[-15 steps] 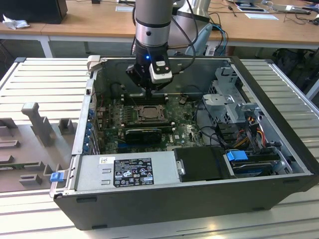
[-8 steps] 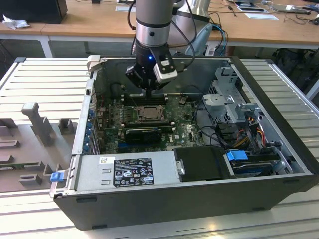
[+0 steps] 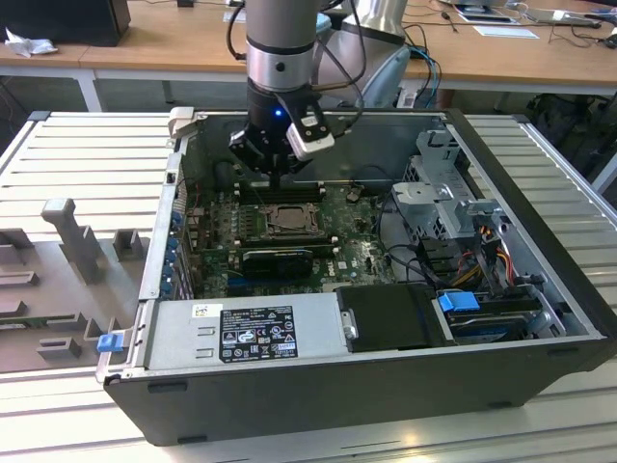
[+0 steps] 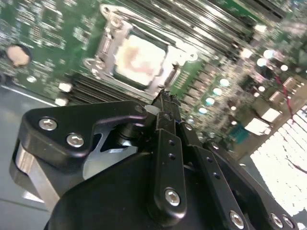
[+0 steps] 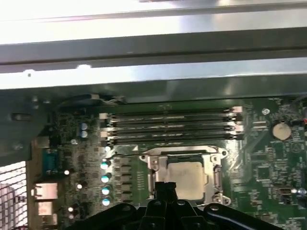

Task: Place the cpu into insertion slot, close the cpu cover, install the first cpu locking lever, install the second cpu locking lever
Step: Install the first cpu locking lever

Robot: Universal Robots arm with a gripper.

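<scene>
The pale cpu [image 5: 190,176] lies in the insertion slot [image 3: 271,228] on the green motherboard [image 5: 261,167]. It shows as a beige square in the second wrist view, cpu [image 4: 138,58]. The silver cpu cover [image 5: 152,168] lies flat around the chip as a frame, seen too in the second wrist view as cpu cover [image 4: 106,44]. My gripper [image 3: 275,177] hangs just above the socket's far edge, fingers [image 4: 163,125] pressed together into one narrow tip with nothing between them. In the first wrist view the gripper [image 5: 166,186] tip sits over the socket's near rim.
The open computer case [image 3: 386,386] surrounds the board; its metal wall [image 5: 153,52] stands close behind the socket. Memory slots [image 5: 172,125] run beside the socket. A black card [image 3: 280,258], power supply [image 3: 241,333], drive cage [image 3: 443,193] and cables [image 3: 482,256] crowd the rest of the case in the exterior view.
</scene>
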